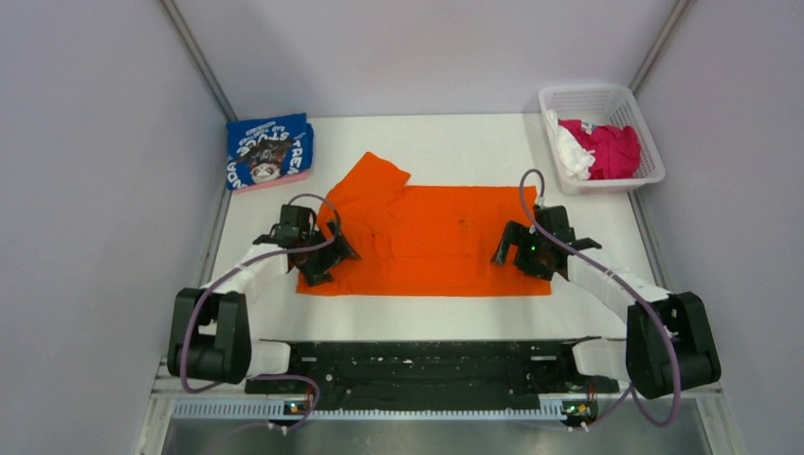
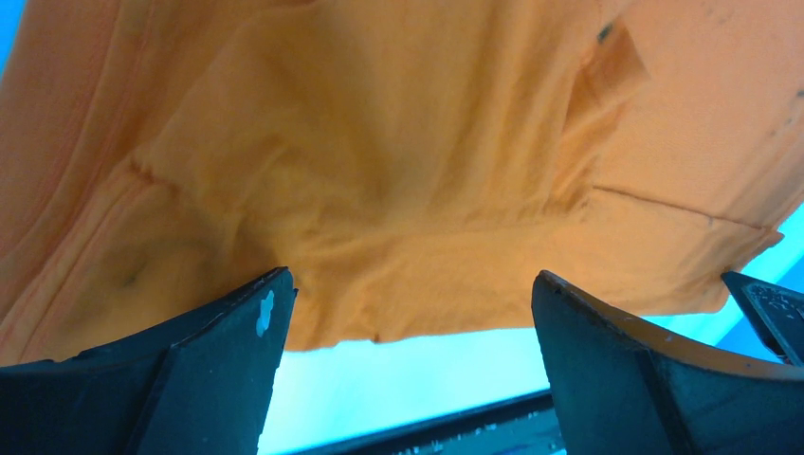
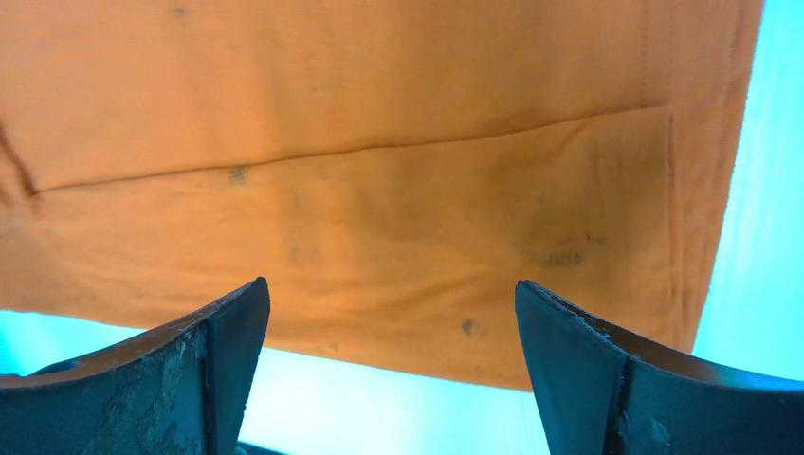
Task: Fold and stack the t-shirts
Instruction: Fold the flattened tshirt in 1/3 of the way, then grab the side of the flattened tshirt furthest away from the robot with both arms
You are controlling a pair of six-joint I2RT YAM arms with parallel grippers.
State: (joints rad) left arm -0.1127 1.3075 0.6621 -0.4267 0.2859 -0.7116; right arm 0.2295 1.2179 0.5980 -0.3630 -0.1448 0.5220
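Spread orange t-shirt (image 1: 446,237), folded blue t-shirt (image 1: 269,152) back left, basket (image 1: 593,98) back right

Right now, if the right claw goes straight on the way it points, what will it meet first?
Probably the near edge of the orange t-shirt, lying flat just ahead of the open right claw; depth is hard to judge.

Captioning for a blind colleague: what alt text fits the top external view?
An orange t-shirt lies spread on a white table, the open left gripper and right gripper over its two ends. A folded blue t-shirt sits far left; a basket far right holds magenta and white cloth.
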